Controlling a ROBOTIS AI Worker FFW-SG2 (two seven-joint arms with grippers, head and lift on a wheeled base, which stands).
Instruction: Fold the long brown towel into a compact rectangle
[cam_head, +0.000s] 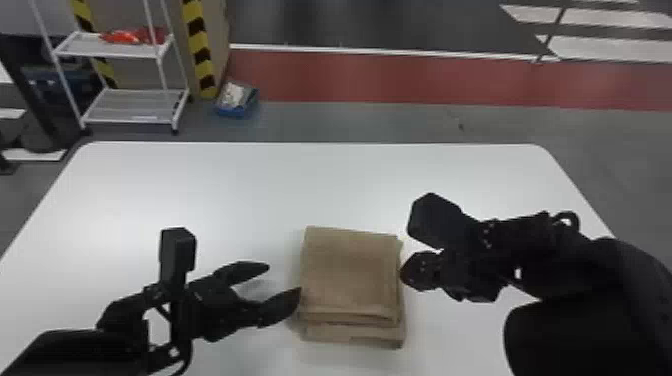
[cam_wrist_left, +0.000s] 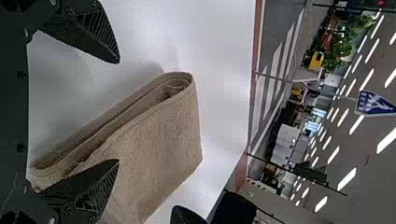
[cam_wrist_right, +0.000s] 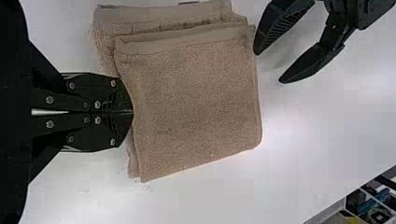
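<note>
The brown towel (cam_head: 350, 270) lies folded in a layered, roughly square stack near the table's front; its layers show at the near edge. Beside its left edge, my left gripper (cam_head: 285, 279) is open, one fingertip right by the cloth. In the left wrist view, the open left gripper (cam_wrist_left: 118, 111) has one finger over a corner of the towel (cam_wrist_left: 159, 135). My right gripper (cam_head: 404, 273) is at the towel's right edge. The right wrist view has the right gripper (cam_wrist_right: 132, 112) shut, its tips against the edge of the towel (cam_wrist_right: 196, 102), with no cloth visible between them.
The white table (cam_head: 240, 185) extends around the towel on all sides. Beyond its far edge stand a white wire shelf (cam_head: 131, 105) at the left and a blue box (cam_head: 237, 102) on the floor.
</note>
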